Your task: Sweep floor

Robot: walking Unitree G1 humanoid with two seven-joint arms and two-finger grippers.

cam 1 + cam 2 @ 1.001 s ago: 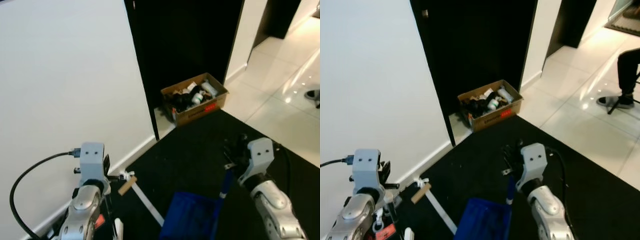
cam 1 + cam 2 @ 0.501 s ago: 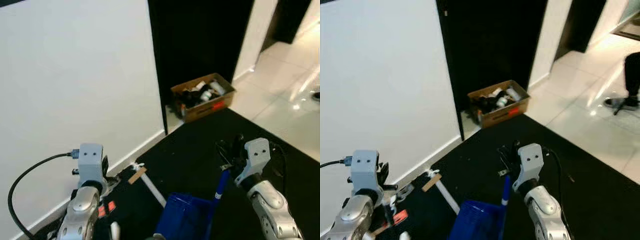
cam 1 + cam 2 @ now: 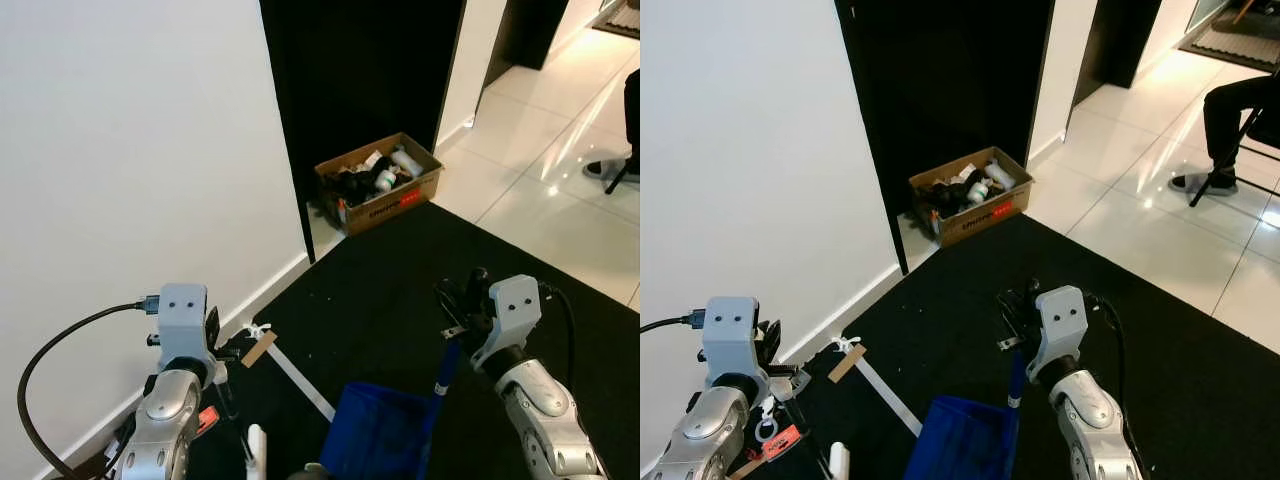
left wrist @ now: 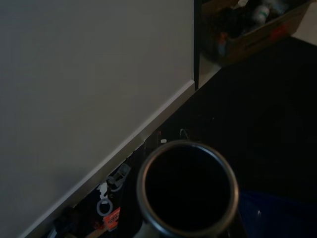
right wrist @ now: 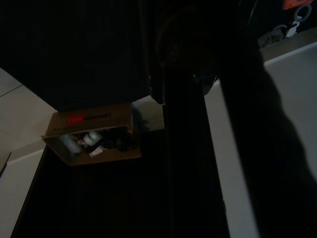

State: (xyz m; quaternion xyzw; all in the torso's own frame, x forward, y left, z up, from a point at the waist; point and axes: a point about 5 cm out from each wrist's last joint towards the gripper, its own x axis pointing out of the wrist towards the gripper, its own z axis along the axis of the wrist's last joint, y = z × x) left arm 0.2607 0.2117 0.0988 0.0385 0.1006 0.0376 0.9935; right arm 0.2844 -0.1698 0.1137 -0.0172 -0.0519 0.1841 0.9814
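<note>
Left eye view, from the left edge across: my left tool sits at lower left by the white wall, seemingly closed on a metal tube, likely the broom handle. Bits of litter lie on the black floor mat just beside it. At bottom centre stands the blue dustpan; my right tool is clamped on its blue handle. I judge the pan's lip should sit flat before brushing toward it. A cardboard box rests at upper centre.
</note>
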